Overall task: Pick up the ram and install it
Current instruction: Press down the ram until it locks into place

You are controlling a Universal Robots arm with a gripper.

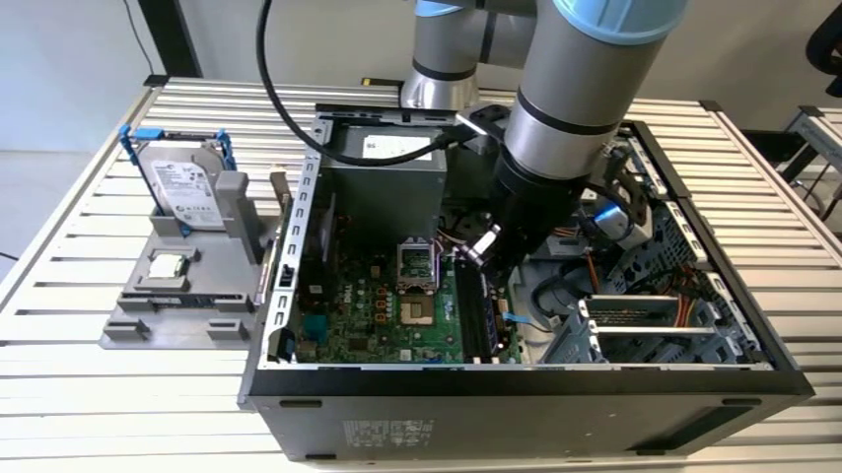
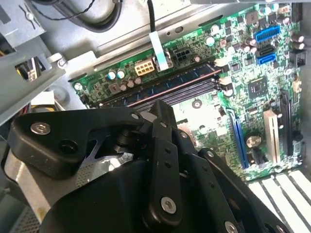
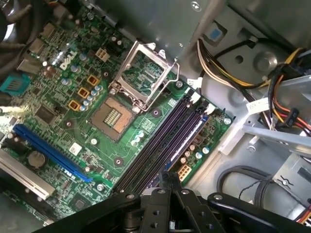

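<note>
Right now my tool (image 3: 170, 182) has its fingers pressed together, low over the ram (image 3: 192, 133). The ram sits in the slot nearest the motherboard's (image 3: 97, 145) edge, inside the open case (image 1: 526, 404) on the bench (image 1: 79, 394). I can't read the power supply's white label (image 1: 394, 146).

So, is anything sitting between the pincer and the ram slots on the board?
Nothing visible. In the first wrist view the pincer hangs right over the long dark slots, and the ram seems to sit in the outermost one. The cables lie off to the side, past the board.
</note>
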